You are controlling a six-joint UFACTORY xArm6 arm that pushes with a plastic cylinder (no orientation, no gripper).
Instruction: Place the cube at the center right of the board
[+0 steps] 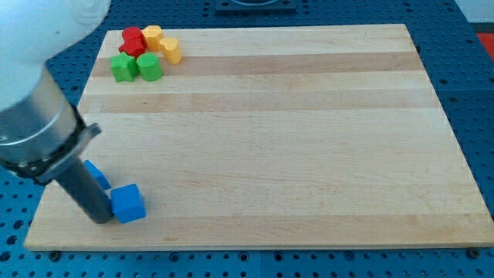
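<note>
My tip [103,218] sits at the view's bottom left, touching the left face of the blue cube [128,203]; it is a plain rod and holds nothing. The rod partly covers a second blue block [96,174] behind it, so I cannot tell its shape. At the top left, two red blocks [133,41], two yellow blocks [152,35] [170,50], a green star-like block [123,67] and a green rounded block [149,67] crowd together on the pale striped wooden board [293,139].

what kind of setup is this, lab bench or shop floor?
Likely a lab bench for pushing tests: a wooden board lies on a blue perforated mounting plate, with small coloured blocks on it. My tip sits just left of the blue cube.
</note>
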